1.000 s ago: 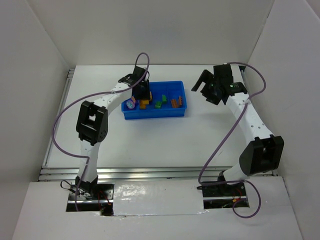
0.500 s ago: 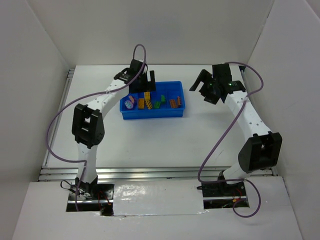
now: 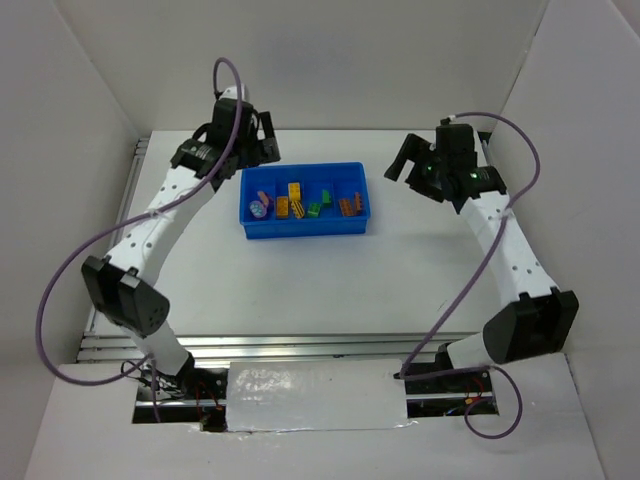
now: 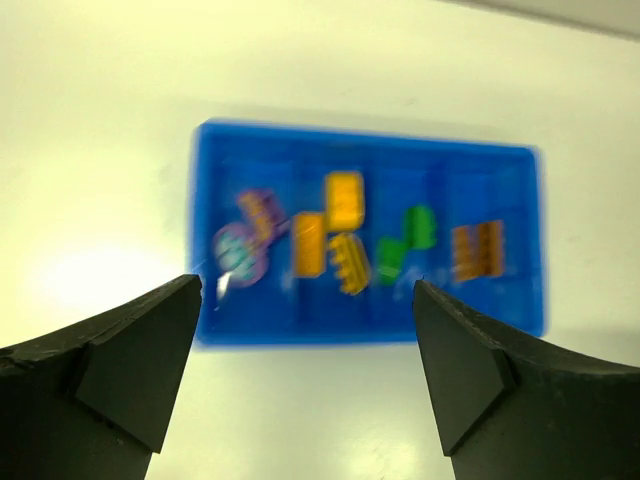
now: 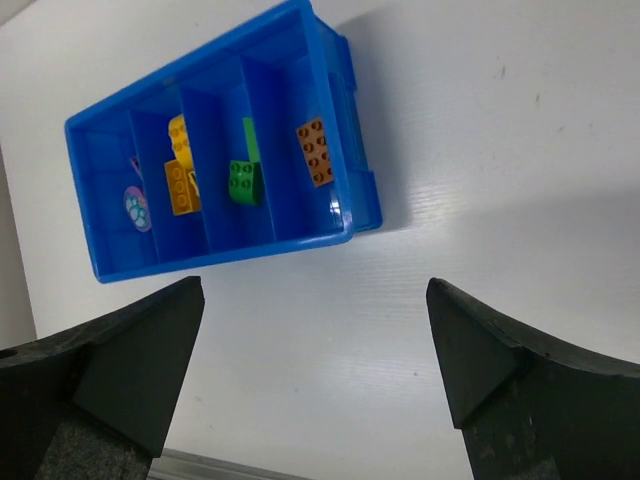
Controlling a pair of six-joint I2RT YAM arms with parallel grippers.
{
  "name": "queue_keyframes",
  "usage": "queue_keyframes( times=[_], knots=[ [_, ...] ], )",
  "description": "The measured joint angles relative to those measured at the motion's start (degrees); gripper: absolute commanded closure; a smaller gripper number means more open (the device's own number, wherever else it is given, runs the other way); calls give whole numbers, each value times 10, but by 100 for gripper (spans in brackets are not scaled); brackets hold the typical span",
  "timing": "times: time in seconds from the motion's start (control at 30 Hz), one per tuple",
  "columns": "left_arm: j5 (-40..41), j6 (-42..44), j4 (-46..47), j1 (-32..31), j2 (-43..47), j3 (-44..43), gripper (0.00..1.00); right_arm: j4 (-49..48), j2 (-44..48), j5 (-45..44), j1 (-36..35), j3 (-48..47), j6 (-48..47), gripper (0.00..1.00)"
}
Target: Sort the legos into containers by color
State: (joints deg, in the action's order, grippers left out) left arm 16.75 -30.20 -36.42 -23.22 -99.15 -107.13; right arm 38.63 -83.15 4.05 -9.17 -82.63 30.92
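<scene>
The blue tray (image 3: 305, 229) lies at the back middle of the table, and its compartments hold the legos by colour: purple (image 3: 262, 205), yellow-orange (image 3: 292, 198), green (image 3: 320, 203) and brown (image 3: 349, 204). My left gripper (image 3: 260, 143) hovers open and empty behind the tray's left end. Its wrist view is blurred and looks down on the tray (image 4: 365, 336), with the left gripper (image 4: 307, 283) holding nothing. My right gripper (image 3: 408, 165) hangs open to the right of the tray. In the right wrist view, the right gripper (image 5: 315, 283) is over bare table beside the tray (image 5: 220, 256).
White walls enclose the table on the left, back and right. A metal rail (image 3: 300, 345) runs along the near edge in front of the arm bases. Purple cables loop from both arms.
My left gripper was shut low over the tray's yellow section; it opened, rose and swung away to the back left. The right arm shifted slightly.
</scene>
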Motion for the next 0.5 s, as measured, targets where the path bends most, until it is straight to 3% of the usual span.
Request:
queue_keyframes(
  times=[0.17, 0.37, 0.5],
  knots=[
    [78, -16, -47, 8, 125, 133, 0, 6, 113, -45, -7, 2, -33, 0],
    [127, -55, -96, 12, 328, 327, 0, 19, 343, -65, -28, 61, -45, 0],
    [159, -65, -143, 12, 478, 369, 1, 44, 435, -55, -28, 78, -47, 0]
  ],
)
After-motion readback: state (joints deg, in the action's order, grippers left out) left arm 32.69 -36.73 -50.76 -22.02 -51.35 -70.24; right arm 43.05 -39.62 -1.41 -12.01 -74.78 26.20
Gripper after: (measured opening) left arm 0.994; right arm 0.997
